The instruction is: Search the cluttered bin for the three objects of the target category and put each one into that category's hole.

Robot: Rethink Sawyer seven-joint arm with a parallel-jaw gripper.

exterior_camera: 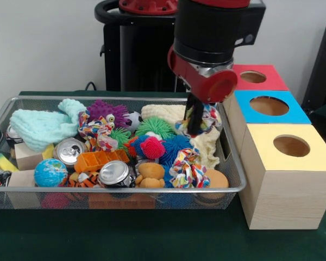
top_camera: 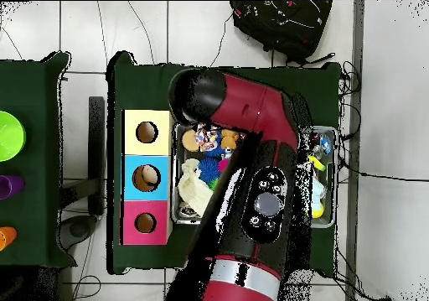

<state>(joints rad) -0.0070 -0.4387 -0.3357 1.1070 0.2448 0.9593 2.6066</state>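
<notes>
The claw (exterior_camera: 194,126) hangs right of centre in the front view, its dark fingers closed on a multicoloured rope toy (exterior_camera: 206,118) that is raised a little above the pile, over a cream cloth (exterior_camera: 206,145) in the right part of the wire bin (exterior_camera: 125,190). A second rope toy (exterior_camera: 188,169) lies just below it in the frame, against the bin's near right side, and a third rope toy (exterior_camera: 95,129) lies left of centre, beside a purple spiky ball (exterior_camera: 106,110).

To the right of the bin, just beside its rim, stand three wooden boxes in a row running toward the upper left: the yellow-topped box (exterior_camera: 290,147) nearest the lower right, the blue-topped box (exterior_camera: 269,106) behind it, the red-topped box (exterior_camera: 254,77) furthest up. Each has a round hole in its top. Bare green table (exterior_camera: 152,239) fills the bottom of the frame.

The bin is packed: a mint cloth (exterior_camera: 41,128) at upper left, two drink cans (exterior_camera: 115,173), an orange tray (exterior_camera: 100,159), a globe ball (exterior_camera: 50,173), blue and green spiky balls (exterior_camera: 152,129).

In the overhead view the red arm (top_camera: 251,121) covers most of the bin, and the claw itself is hidden under it; only the bin's left strip and right end show. In the front view the arm's wrist (exterior_camera: 206,70) hides the bin's far right corner.
</notes>
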